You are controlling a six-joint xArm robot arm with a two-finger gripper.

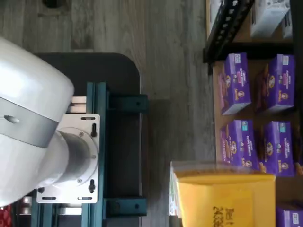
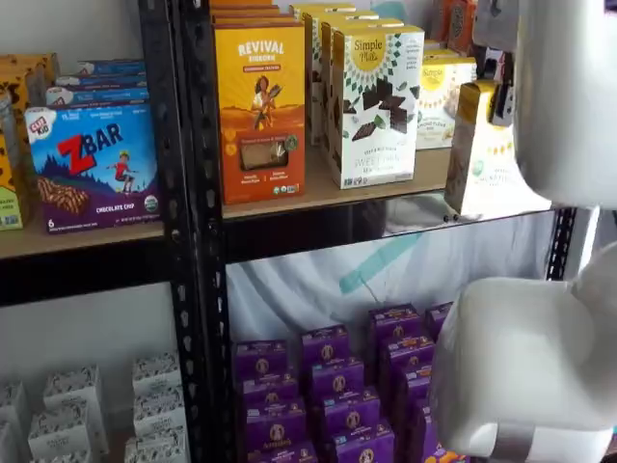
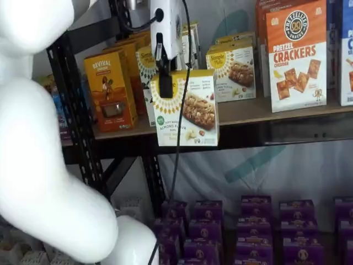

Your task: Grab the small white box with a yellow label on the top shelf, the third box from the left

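The small white box [image 3: 187, 107], cream with a yellow sunburst and a cookie picture, hangs out in front of the top shelf [image 3: 276, 113], clear of the board. My gripper [image 3: 164, 81] comes down from above and is shut on the box's upper edge; one black finger shows against its front. In a shelf view the same box [image 2: 485, 154] is seen edge-on before the shelf rail [image 2: 328, 217], with the gripper [image 2: 501, 101] partly hidden behind the white arm. The wrist view shows the box's yellow top [image 1: 225, 196] close up.
On the top shelf stand an orange Revival box [image 2: 260, 111], a taller Simple Mills box with chocolate squares [image 2: 374, 106], more small white boxes [image 3: 234, 66] and an orange crackers box [image 3: 295, 55]. Purple boxes [image 3: 253, 226] fill the level below. The white arm [image 3: 38, 138] blocks the left foreground.
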